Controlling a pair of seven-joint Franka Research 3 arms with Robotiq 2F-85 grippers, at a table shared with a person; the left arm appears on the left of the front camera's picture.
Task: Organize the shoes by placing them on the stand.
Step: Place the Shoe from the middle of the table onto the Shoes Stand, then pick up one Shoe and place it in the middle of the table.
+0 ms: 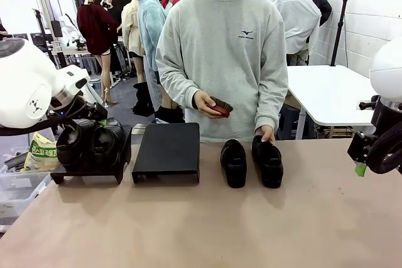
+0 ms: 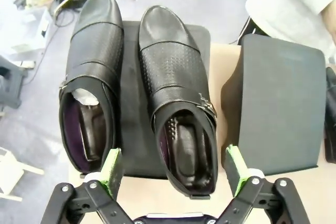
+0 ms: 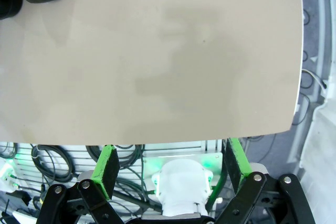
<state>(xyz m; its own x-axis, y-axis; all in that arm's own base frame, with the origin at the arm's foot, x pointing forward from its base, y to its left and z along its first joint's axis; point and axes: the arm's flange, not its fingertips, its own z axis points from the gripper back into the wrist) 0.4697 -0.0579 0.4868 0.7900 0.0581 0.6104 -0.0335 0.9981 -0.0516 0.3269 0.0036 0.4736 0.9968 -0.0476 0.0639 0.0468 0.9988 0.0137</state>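
Note:
Two black shoes [image 2: 92,77] [image 2: 176,98] lie side by side on the left black stand [image 2: 131,150]. My left gripper [image 2: 173,166] hovers open just above them, its green pads [image 2: 111,163] standing clear on either side of the heel of the right-hand shoe. In the front view this pair [image 1: 91,142] sits under my left arm [image 1: 38,89]. Two more shoes [image 1: 233,162] [image 1: 269,162] stand on the table [image 1: 201,230], and the person's hand [image 1: 266,132] rests on the right one. My right gripper [image 3: 172,165] is open and holds nothing, over the table's near edge.
A second black stand [image 1: 166,150] is bare, between the loaded stand and the loose pair. The person's other hand holds a brown brush [image 1: 220,106]. A snack bag [image 1: 41,152] lies in a bin off the table's left side. Cables [image 3: 52,156] show below the table edge.

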